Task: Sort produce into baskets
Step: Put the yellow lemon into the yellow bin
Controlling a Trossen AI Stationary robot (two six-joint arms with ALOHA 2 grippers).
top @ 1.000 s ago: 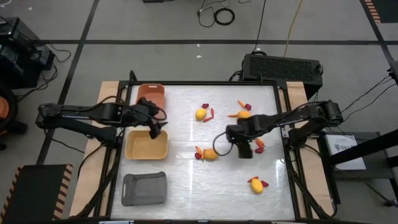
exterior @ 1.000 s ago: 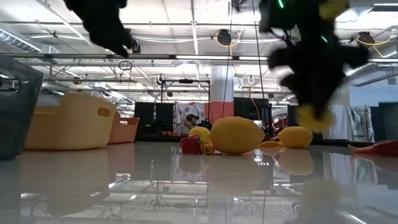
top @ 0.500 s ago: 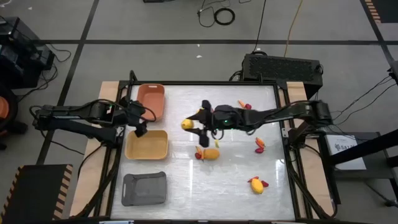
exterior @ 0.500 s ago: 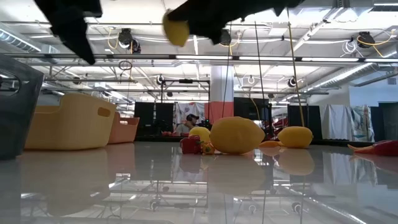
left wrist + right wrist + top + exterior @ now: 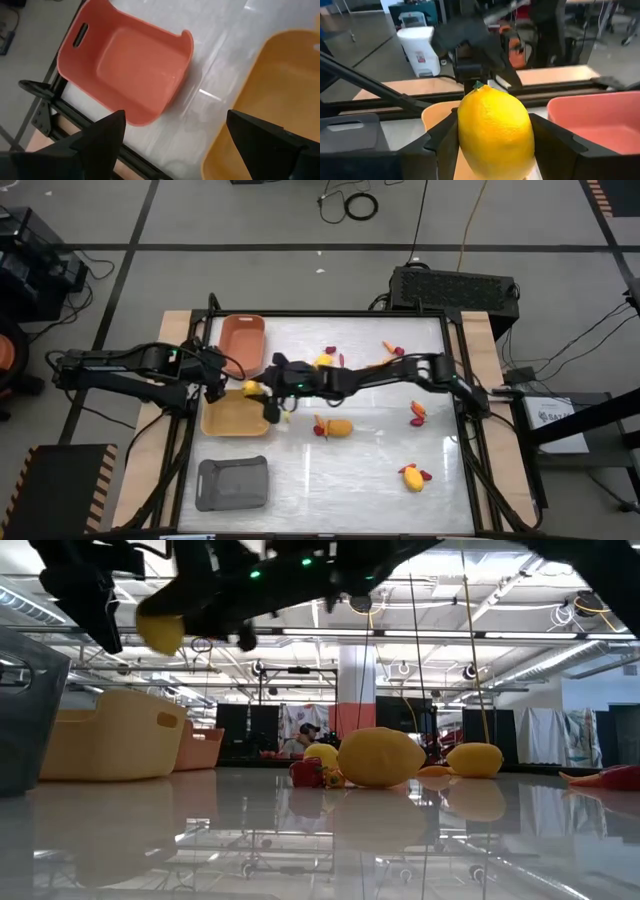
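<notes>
— Where did things stand, biggest first?

— The table [image 5: 380, 470] held three baskets down its left side: the salmon basket [image 5: 243, 340] farthest, the yellow basket [image 5: 235, 412] in the middle, the grey basket [image 5: 233, 483] nearest. All three looked empty from above. My right arm reached far across the table, and my right gripper [image 5: 268, 392] sat at the yellow basket's right rim, clamped on a lemon [image 5: 495, 131], fingers spread only to the fruit's width. My left gripper [image 5: 215, 383] hovered wide open and empty at the gap between the salmon and yellow baskets.

— What worried you?

— Two things, I judged. The lemon hung right at the rim rather than plainly over the floor of the yellow basket, so a release there might have bounced it off the wall and back onto the table. And my left gripper was near my right one; crowding in could have knocked them together.

— And the rest of the produce?

— Loose on the table: a second lemon [image 5: 339, 427] mid-table with red pieces beside it, another lemon [image 5: 411, 476] near right, and small orange and red bits [image 5: 417, 413] farther right.
</notes>
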